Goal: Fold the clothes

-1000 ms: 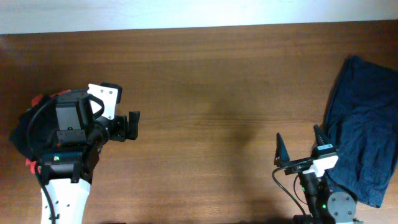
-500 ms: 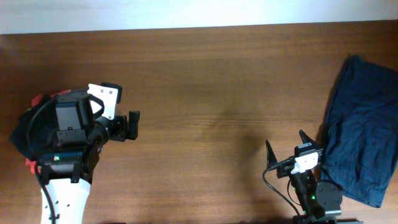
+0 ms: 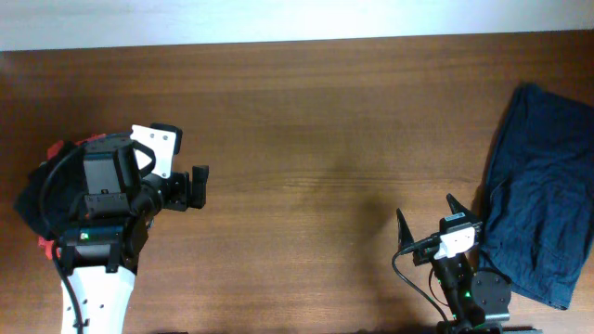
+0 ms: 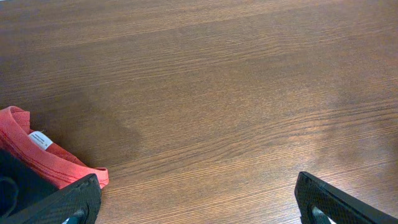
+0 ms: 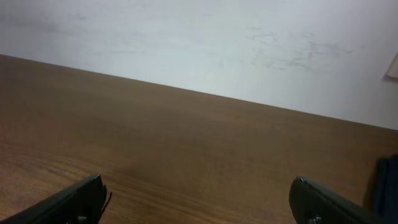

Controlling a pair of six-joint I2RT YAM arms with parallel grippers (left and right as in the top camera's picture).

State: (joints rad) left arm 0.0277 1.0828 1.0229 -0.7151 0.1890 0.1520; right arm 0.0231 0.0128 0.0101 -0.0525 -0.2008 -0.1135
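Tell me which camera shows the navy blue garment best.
The overhead view: the navy blue garment lies almost wholly visible at the right end of the table. The right wrist view catches only a dark sliver at its right edge; the left wrist view shows none.

- Your left gripper (image 3: pixel 200 187): jaws spread wide, nothing between them, pointing to the right from the left arm.
- Your right gripper (image 3: pixel 427 210): jaws equally wide, empty, arm drawn in near its base.

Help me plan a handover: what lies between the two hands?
Nothing: between the left hand and the right hand the overhead view shows only bare wooden table.
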